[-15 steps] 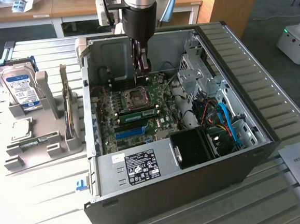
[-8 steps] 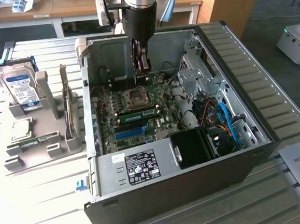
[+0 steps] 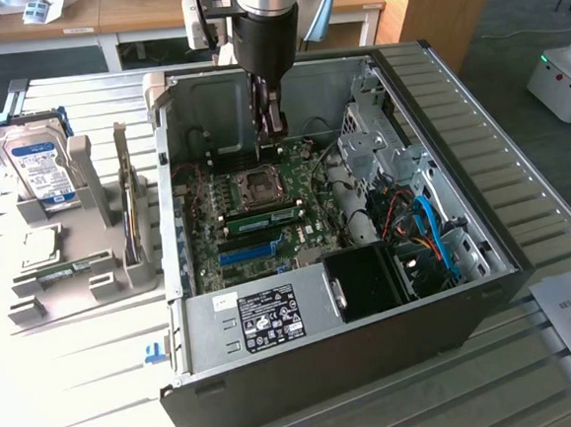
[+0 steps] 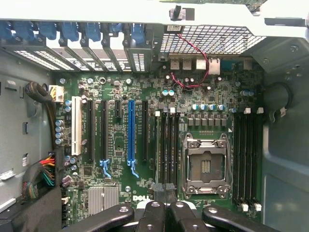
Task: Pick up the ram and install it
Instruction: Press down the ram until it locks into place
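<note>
The ram [image 3: 263, 215], a long green stick, sits in a memory slot on the motherboard [image 3: 265, 200] inside the open computer case [image 3: 324, 319], just in front of the empty CPU socket [image 3: 260, 184]. My gripper [image 3: 273, 125] hangs a little above the board over that socket, shut, with nothing showing between its fingers. In the wrist view the dark fingertips [image 4: 155, 193] are pressed together in line with the black memory slots [image 4: 167, 145] beside the CPU socket [image 4: 205, 166].
A grey holder [image 3: 93, 278] to the exterior view's left of the case carries a blue-labelled hard drive [image 3: 34, 164], a thin stick standing on edge [image 3: 126, 196], a CPU chip [image 3: 36, 248] and a flat green stick [image 3: 72, 268]. Cables and drive bays [image 3: 414, 213] fill the case's other side.
</note>
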You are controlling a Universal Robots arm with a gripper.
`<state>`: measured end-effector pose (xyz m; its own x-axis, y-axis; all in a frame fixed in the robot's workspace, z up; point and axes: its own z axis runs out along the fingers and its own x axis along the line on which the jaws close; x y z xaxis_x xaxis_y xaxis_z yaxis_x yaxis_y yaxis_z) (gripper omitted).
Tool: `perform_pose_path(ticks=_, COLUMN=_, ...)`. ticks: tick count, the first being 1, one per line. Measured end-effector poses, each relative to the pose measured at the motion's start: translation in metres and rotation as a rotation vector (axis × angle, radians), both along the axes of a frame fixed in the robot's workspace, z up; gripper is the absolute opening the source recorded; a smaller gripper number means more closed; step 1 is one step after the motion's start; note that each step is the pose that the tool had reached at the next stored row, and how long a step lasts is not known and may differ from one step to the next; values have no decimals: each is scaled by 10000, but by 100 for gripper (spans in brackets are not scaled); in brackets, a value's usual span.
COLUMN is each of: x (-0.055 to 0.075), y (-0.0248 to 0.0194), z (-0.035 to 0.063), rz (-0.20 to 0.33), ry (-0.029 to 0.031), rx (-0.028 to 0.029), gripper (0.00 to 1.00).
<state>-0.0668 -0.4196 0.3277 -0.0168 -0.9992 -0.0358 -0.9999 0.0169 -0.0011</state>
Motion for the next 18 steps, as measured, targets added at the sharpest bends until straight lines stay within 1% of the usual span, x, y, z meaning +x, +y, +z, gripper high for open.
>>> perform_pose_path(ticks=2, x=0, y=0, z=0, rz=-88, ry=-1, rx=-1, gripper=10)
perform_pose_path(ticks=4, x=1, y=0, z=0, rz=-289, ry=0, rx=0, gripper=10)
perform_pose_path(ticks=18, x=0, y=0, z=-1, rz=-2506, ry=-1, rx=0, gripper=10)
